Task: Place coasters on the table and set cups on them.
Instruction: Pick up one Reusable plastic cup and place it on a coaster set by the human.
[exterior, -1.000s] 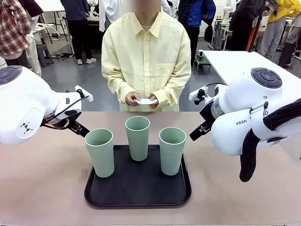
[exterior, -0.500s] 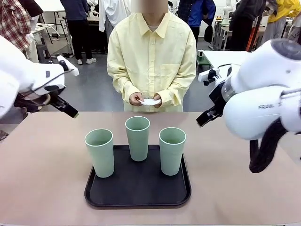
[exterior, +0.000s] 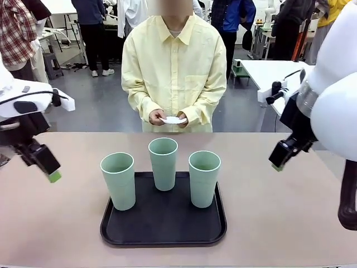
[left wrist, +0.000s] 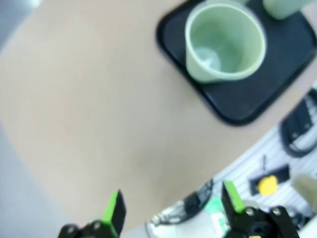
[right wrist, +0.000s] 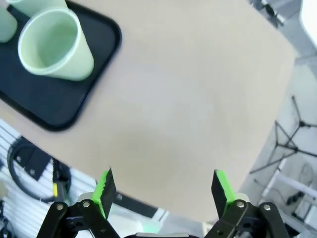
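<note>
Cups wait on the tray; the coasters are not yet laid.
On the table (exterior: 67,223), a black tray (exterior: 162,230) keeps the three green cups (exterior: 163,162) together. The left gripper (left wrist: 173,203) and right gripper (right wrist: 163,186) hang out to the sides, jaws apart and empty, probably to leave the person room. The person's hands (exterior: 157,117) hold the white coasters (exterior: 173,120) at the far edge.

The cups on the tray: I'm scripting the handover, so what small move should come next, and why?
Probably the person, holding the coasters, lays one on the table beside the tray: all three cups stand on the tray, and the left end effector and right end effector hang open and empty at the sides.
</note>
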Action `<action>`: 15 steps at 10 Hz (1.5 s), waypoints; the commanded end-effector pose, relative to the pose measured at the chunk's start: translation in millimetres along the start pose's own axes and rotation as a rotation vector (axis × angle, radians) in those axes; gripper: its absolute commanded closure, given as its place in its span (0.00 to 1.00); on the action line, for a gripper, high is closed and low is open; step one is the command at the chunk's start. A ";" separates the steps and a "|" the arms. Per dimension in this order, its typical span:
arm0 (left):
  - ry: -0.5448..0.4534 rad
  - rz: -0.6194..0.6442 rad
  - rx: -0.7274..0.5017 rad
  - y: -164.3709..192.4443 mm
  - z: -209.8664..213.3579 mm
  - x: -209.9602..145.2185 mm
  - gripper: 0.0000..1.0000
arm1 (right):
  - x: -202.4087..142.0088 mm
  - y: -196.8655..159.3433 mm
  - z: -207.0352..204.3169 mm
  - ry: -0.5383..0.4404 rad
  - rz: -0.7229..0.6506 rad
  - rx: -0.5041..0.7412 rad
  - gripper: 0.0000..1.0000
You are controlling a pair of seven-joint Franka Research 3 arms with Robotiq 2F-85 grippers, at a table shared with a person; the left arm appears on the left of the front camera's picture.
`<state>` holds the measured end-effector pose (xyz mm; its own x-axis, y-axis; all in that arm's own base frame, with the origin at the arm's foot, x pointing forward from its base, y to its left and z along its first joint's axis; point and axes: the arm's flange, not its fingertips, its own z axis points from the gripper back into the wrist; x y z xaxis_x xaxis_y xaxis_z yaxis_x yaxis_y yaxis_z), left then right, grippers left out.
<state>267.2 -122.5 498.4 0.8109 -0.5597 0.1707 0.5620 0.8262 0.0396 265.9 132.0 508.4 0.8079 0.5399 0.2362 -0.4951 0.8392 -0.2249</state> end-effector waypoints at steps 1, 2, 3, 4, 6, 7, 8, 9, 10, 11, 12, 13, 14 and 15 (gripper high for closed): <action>-0.057 0.177 0.133 -3.3 -16.0 -25.8 0.00 | -46.5 2.8 -54.1 0.006 0.012 -0.150 0.00; 0.000 0.000 0.000 0.0 0.0 0.0 0.00 | 0.0 0.0 0.0 0.000 0.000 0.000 0.00; 0.000 0.000 0.000 0.0 0.0 0.0 0.00 | 0.0 0.0 0.0 0.000 0.000 0.000 0.00; -0.017 0.050 0.032 1.7 9.3 -5.3 0.00 | -2.8 -3.4 0.8 0.016 0.010 -0.045 0.00; -0.147 -0.001 -0.330 38.0 19.4 -9.8 0.00 | 1.6 -40.1 -0.1 -0.092 -0.050 0.386 0.00; -0.204 -0.012 -0.480 52.7 37.1 -15.8 0.00 | -2.6 -52.5 6.8 -0.159 -0.043 0.568 0.00; -0.265 -0.017 -0.593 66.1 48.8 -21.5 0.00 | -6.7 -69.7 7.2 -0.190 -0.071 0.706 0.00; -0.308 -0.010 -0.704 84.6 57.9 -26.7 0.00 | -11.9 -87.3 0.8 -0.193 -0.098 0.813 0.00; -0.327 0.031 -0.791 104.4 60.9 -31.8 0.00 | -16.6 -104.8 -11.2 -0.169 -0.147 0.872 0.00; -0.339 0.101 -0.867 134.4 55.0 -40.0 0.00 | -24.9 -124.5 -22.9 -0.151 -0.190 0.909 0.00; -0.319 0.188 -0.915 162.9 47.8 -42.2 0.00 | -34.8 -141.5 -33.3 -0.131 -0.231 0.936 0.00; -0.302 0.268 -0.948 180.6 39.1 -43.7 0.00 | -46.3 -156.4 -41.6 -0.122 -0.270 0.955 0.00; -0.298 0.333 -0.979 198.5 27.6 -50.7 0.00 | -59.4 -171.1 -47.1 -0.117 -0.293 0.976 0.00; -0.310 0.389 -1.016 221.4 23.9 -61.1 0.00 | -74.8 -185.2 -53.9 -0.146 -0.343 1.005 0.00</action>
<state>327.8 86.1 512.9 0.9555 -0.1538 0.2516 0.2946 0.4582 -0.8386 311.8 -55.4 479.8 0.9407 0.2355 0.2442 -0.3388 0.6137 0.7132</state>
